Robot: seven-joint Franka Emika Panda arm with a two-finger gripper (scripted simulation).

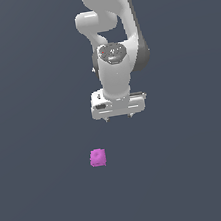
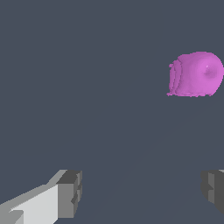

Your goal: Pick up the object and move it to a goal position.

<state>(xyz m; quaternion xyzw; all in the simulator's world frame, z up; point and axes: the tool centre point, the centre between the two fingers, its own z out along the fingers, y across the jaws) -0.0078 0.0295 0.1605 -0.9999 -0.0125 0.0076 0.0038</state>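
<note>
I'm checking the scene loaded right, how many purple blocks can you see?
1. The purple block lies on the grey floor, below the gripper and toward the exterior view's left, untouched. The wrist view shows the same block beyond the open fingers. Nothing appears hidden.

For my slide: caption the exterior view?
Panda gripper open, apart from the magenta block lying toward the exterior view's left.
</note>
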